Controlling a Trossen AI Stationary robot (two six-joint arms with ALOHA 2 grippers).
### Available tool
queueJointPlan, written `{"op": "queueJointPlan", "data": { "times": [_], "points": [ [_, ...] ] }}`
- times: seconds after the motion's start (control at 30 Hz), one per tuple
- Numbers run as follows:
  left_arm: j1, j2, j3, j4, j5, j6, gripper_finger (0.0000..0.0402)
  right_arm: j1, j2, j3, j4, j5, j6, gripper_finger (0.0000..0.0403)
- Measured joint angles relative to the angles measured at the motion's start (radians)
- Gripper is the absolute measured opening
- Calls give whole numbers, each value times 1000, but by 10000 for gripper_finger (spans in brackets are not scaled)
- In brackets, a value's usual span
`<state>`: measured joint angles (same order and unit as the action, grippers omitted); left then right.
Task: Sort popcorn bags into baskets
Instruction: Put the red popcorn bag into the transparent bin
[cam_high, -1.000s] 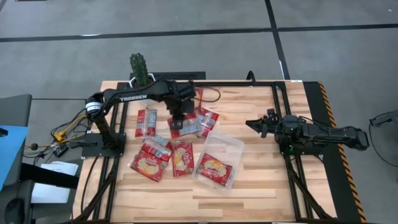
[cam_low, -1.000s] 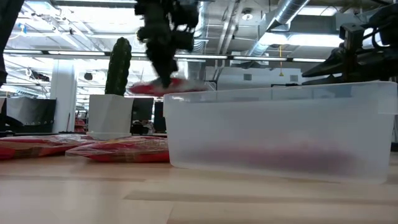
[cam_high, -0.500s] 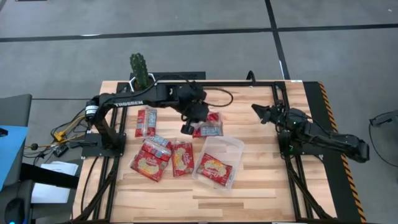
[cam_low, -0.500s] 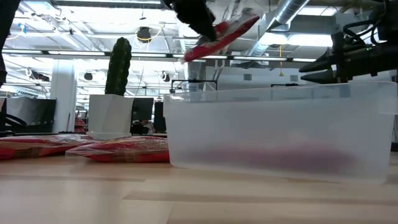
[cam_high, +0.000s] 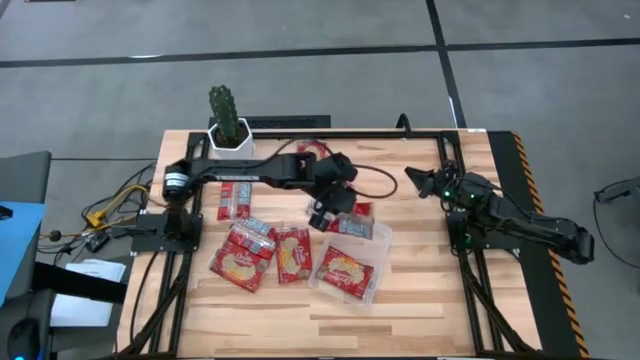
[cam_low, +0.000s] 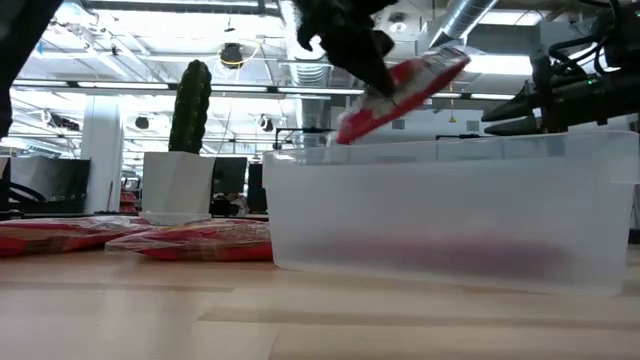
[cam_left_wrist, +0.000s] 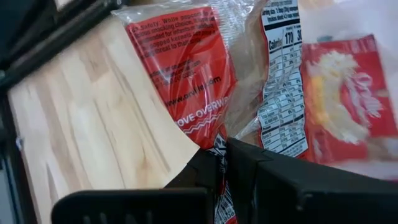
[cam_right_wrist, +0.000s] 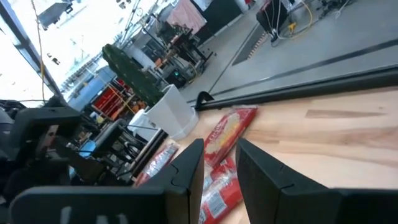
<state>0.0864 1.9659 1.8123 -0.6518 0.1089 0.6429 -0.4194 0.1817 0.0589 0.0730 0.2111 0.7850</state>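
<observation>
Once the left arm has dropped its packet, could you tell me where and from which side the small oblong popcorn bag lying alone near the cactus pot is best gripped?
The small oblong bag lies flat on the table, apart from the other bags, its long axis running away from the front edge. Probably best to come straight down from above and close across its narrow width near the middle; the left gripper is the closer one.

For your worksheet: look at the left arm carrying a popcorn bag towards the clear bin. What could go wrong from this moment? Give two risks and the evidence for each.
1. The left gripper pinches the carried bag near one edge, so it hangs tilted over the clear bin; it might slip out, or land across the rim instead of inside.

2. The bin's far rim lies right below the gripper, so a low descent could knock the bin, which already holds a bag.
</observation>
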Motion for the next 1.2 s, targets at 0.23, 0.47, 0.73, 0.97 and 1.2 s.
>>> {"op": "queueJointPlan", "data": {
  "times": [0.23,0.47,0.73,0.97,1.2],
  "points": [
    [-28,101,67,-16,-4,66,0,0,0,0,-16,-4,0,118],
    [-59,141,69,13,-22,116,0,-2,0,0,-29,-3,0,118],
    [-73,194,70,14,-18,139,10,-2,1,0,-44,-1,1,118],
    [-72,214,70,11,-15,161,37,-2,2,0,-48,-1,0,118],
    [-72,214,70,27,14,216,69,-2,1,0,-51,-1,-5,118]
  ]
}}
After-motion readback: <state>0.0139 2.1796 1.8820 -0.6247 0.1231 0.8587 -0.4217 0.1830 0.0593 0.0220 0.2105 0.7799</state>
